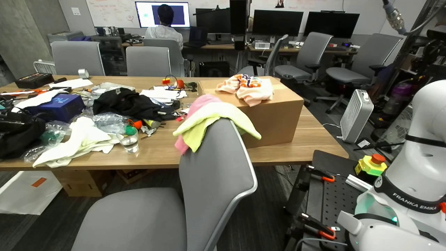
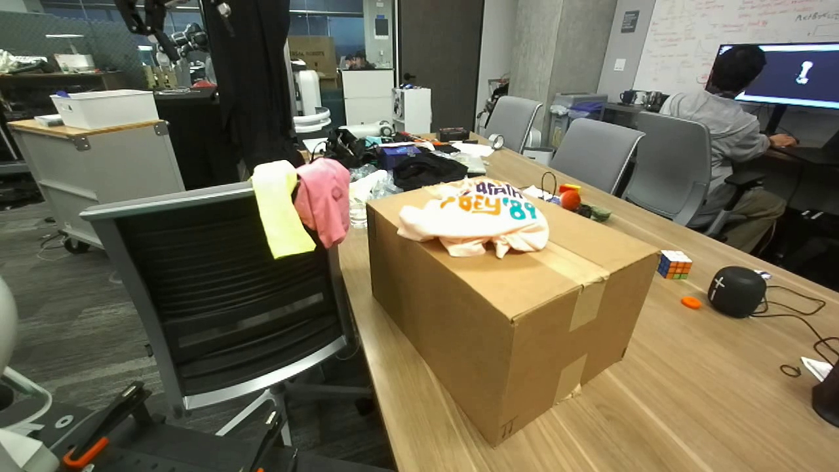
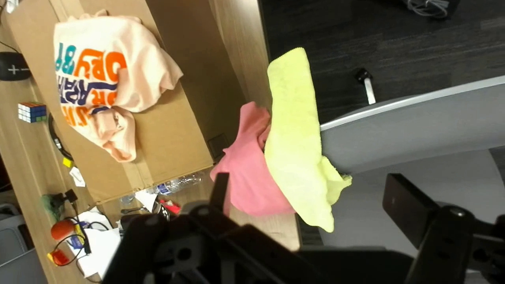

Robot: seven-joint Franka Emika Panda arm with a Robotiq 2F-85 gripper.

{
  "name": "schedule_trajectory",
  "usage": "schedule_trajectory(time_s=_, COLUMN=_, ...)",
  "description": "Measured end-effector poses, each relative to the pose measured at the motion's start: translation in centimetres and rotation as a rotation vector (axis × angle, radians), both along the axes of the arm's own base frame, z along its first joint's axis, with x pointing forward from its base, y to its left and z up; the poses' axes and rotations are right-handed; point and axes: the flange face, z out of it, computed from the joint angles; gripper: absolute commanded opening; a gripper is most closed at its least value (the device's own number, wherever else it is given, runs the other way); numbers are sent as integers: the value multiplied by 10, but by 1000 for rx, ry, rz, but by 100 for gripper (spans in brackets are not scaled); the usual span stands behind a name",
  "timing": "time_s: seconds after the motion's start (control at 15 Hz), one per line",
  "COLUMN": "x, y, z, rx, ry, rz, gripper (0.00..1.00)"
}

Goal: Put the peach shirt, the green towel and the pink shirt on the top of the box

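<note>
The claw is spread apart, the arm reads "FRANKA EMIKA", and the peach shirt on the box bears a teal "'89".

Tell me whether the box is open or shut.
Shut: in an exterior view the box has a flat top, tape running down over its edge, and the peach shirt resting on it.

One shirt lies on the box atop the table, while the towel partly overlaps the other shirt on the nearby chair back.
</note>
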Motion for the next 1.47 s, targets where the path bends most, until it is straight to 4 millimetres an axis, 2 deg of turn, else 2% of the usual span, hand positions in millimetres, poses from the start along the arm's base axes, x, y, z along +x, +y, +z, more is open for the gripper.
schedule_trajectory(time_s=0.67, x=15, y=-15, z=-74, rx=54, ry=-29, rz=19, gripper=100)
schedule_trajectory(time_s=1.13, x=3, y=-5, z=-129, rx=89, ry=-18, rz=12, gripper=100)
schedule_trajectory(time_s=1.47, x=-4, y=10, z=-153, rx=103, ry=-34, rz=12, gripper=100)
